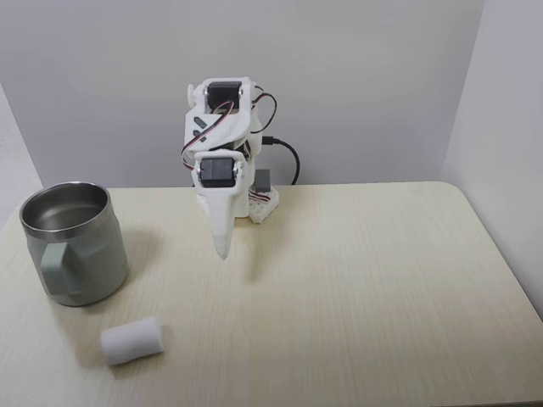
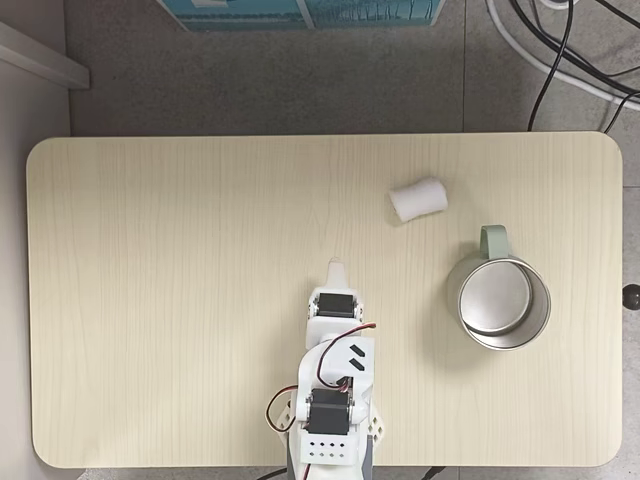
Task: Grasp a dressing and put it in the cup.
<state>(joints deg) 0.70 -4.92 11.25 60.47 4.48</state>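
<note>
- We see the dressing (image 1: 131, 341) lying on its side on the table (image 1: 365, 288), bare wood all round it, nothing touching it.
- In a fixed view from the front, it sits near the front edge at lower left, just in front of the cup (image 1: 72, 243) and slightly to the right of it, with a small gap between them.
- In a fixed view from above, the dressing (image 2: 417, 199) lies just up and left of the cup (image 2: 498, 301), close to the handle side but apart from it.
- The cup stands upright, open end up. We see only bare steel inside. Its handle points towards the dressing.
- The gripper (image 1: 222, 248) hangs nose-down above the table, near the arm's base, well apart from both dressing and cup.
- From above, the gripper (image 2: 336, 268) points up the frame towards the table's middle; dressing is up and right of it.
- Fingers read as one closed white point in both fixed views: we see no gap between them, and nothing held.
- Arm is folded up tight over its base at the table edge. Cables (image 2: 560, 50) run across the floor beyond the table's far corner.
</note>
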